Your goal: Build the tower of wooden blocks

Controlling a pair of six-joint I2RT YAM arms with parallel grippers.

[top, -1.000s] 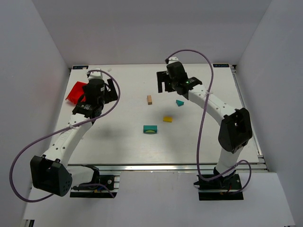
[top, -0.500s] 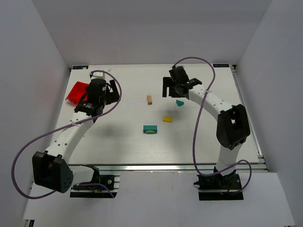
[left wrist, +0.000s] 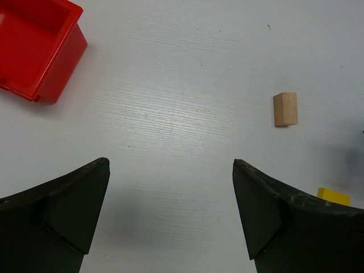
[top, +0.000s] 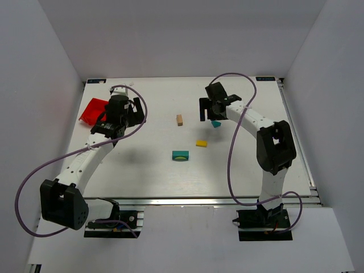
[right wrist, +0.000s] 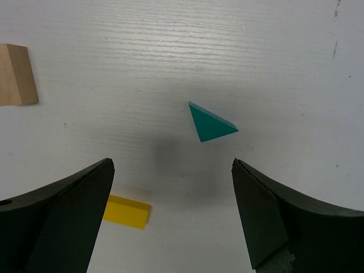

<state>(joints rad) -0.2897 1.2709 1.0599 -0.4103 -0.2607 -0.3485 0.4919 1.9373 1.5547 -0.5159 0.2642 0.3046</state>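
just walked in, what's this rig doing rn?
Block tower build, no stacking yet: four blocks lie apart on the table. The right hand, open, hangs above the teal triangle, probably the first pick. The tan block, yellow block and teal block lie loose, nothing touching them. The left hand is open and empty, over bare table near the red bin.
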